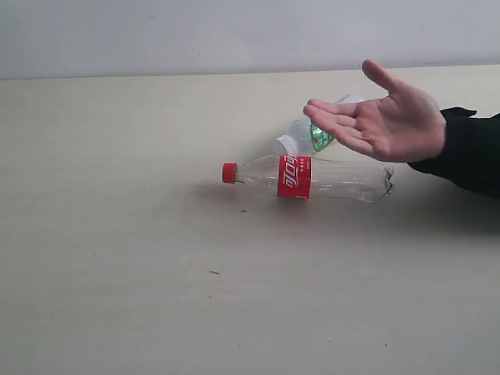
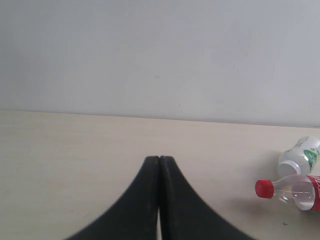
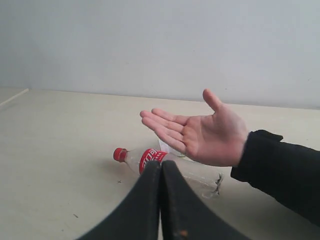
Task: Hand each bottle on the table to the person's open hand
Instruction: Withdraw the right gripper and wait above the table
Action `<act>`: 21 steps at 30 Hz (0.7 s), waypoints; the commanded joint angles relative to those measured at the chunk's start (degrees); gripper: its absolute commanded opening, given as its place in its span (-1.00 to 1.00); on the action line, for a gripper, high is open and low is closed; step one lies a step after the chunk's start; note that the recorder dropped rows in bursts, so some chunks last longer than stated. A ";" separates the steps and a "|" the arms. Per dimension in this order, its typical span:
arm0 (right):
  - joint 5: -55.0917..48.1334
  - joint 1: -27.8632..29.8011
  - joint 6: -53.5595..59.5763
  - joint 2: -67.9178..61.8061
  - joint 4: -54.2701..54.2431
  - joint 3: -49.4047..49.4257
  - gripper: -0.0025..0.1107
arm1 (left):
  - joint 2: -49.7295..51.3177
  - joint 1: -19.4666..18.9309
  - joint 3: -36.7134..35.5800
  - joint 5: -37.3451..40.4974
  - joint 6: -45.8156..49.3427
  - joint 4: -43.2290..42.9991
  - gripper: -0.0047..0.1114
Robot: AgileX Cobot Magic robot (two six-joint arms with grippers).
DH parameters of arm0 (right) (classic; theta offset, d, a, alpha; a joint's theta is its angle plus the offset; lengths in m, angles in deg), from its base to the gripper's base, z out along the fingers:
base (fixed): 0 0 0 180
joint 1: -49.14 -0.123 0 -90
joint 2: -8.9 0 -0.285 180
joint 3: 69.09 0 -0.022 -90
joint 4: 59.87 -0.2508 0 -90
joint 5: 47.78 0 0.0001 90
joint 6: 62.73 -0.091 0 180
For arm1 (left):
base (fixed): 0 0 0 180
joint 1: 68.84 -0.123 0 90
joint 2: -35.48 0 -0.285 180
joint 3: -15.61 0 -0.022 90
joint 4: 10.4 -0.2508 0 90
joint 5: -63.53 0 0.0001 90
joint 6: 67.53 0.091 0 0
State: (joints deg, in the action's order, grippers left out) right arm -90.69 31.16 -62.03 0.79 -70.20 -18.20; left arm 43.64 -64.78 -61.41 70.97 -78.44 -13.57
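Exterior view: red-label bottle (image 1: 308, 178) lying on side on surface (image 1: 117, 273). Green-label bottle (image 1: 312, 134) toppled just behind, partly hidden by person's open hand (image 1: 383, 121). Hand palm up above both, likely awaiting handover. Red label: white script, unreadable.
Left wrist view: left jaws clenched, empty; both bottles close together.
Right wrist view: right jaws clenched, empty, pointing toward red-label bottle; nothing grasped yet.
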 commanded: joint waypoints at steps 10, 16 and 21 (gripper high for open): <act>0.10 -0.04 0.02 0.32 0.13 0.22 -0.96 | -0.36 -0.07 -0.20 -0.05 0.07 0.45 -0.92; 6.95 -0.04 2.92 0.32 -4.83 0.22 -0.96 | -0.36 -0.07 -0.20 -0.05 0.07 0.45 -0.92; 8.90 -0.04 13.44 -10.31 -10.32 0.22 -0.96 | -0.36 -0.07 -0.20 -0.05 0.07 0.45 -0.92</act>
State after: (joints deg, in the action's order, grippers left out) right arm -83.25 31.16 -54.72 -3.21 -77.26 -18.20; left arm 43.64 -64.78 -61.41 70.97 -78.44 -13.57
